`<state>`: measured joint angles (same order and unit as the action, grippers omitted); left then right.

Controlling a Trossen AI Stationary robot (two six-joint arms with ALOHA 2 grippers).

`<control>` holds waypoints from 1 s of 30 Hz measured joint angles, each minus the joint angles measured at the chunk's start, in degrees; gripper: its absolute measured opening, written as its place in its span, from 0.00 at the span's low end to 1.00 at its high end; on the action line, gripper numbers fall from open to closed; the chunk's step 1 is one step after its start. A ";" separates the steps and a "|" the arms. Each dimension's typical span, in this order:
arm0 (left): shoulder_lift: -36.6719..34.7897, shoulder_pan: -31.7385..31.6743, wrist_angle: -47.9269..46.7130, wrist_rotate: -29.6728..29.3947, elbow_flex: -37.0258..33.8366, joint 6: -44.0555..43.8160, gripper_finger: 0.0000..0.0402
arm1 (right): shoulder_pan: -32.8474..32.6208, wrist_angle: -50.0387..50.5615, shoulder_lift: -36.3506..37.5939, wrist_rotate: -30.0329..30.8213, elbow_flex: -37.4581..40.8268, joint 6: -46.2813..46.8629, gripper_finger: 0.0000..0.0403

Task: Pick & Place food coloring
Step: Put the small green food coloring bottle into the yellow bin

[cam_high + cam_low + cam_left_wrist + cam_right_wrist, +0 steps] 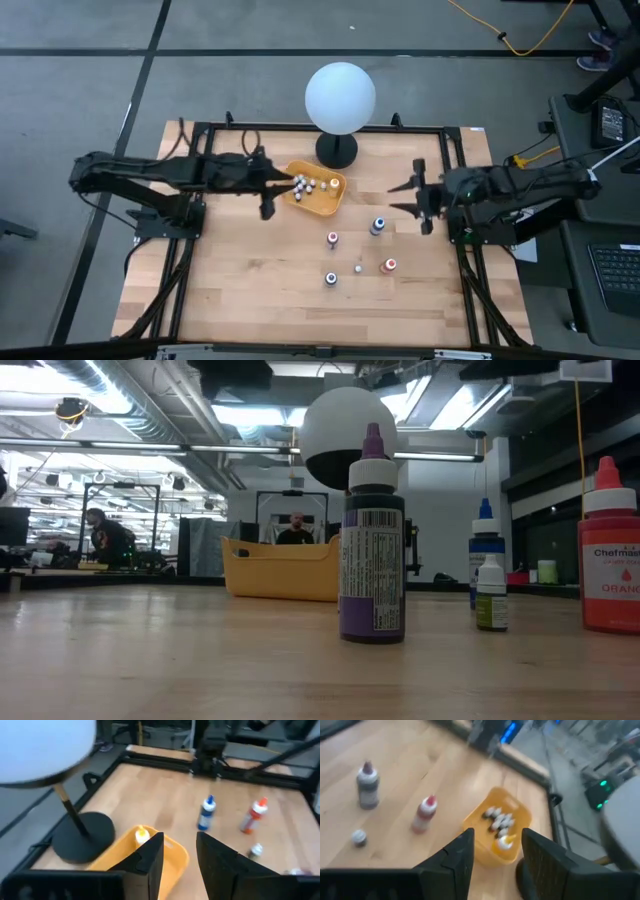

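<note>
Five food coloring bottles stand upright on their bases on the wood table: a pink-topped one (332, 239), a blue one (378, 226), an orange one (390, 265), a purple one (331, 279) and a tiny whitish one (358, 268). Several more small bottles (498, 819) lie in the yellow-orange tray (330, 203), one of them with a yellow top (141, 835). My left gripper (280, 190) (180, 855) hangs open and empty over the tray's left edge. My right gripper (398, 197) (497, 852) is open and empty to the right of the tray, pointing toward it.
A big white globe (340, 96) on a black base (337, 151) stands just beyond the tray at the table's far edge. A black frame (300, 128) rims the table. Bare wood lies at the near left (230, 290). In the low view, people sit in the room behind.
</note>
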<state>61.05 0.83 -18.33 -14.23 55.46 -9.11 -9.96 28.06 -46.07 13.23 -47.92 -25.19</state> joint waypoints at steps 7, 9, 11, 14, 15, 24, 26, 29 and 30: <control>-2.88 3.67 -3.28 0.02 0.00 0.81 0.25 | -11.13 1.02 -4.61 11.94 -3.54 11.06 0.41; -2.64 4.19 -3.42 -0.01 0.00 2.26 0.24 | -14.03 1.17 -6.43 13.68 -4.40 13.67 0.41; -2.24 4.57 -4.22 0.01 0.00 3.72 0.24 | -16.43 1.24 -8.91 13.76 -5.02 17.36 0.41; -1.59 4.91 -6.20 0.03 -0.02 4.31 0.24 | -19.82 1.66 -13.62 12.94 -6.14 23.98 0.41; -1.29 4.93 -6.21 0.00 -0.02 4.31 0.24 | -20.92 1.76 -15.22 12.60 -6.69 25.86 0.41; 0.06 5.52 -6.40 -0.07 0.00 6.36 0.24 | -27.90 -0.17 -28.54 10.19 -8.92 43.35 0.41; 0.34 5.50 -6.88 -0.06 -0.02 6.75 0.24 | -29.35 -2.21 -30.82 9.45 -8.92 46.57 0.41; 0.84 5.52 -6.21 -0.07 0.00 6.88 0.24 | -31.25 -5.14 -33.70 9.58 -8.92 50.99 0.41; 0.93 5.52 -6.58 -0.03 -0.02 6.89 0.24 | -31.70 -5.33 -34.86 9.56 -8.94 53.42 0.41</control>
<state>61.99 6.35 -24.91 -14.26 55.44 -2.22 -41.66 22.73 -80.93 22.78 -56.86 28.23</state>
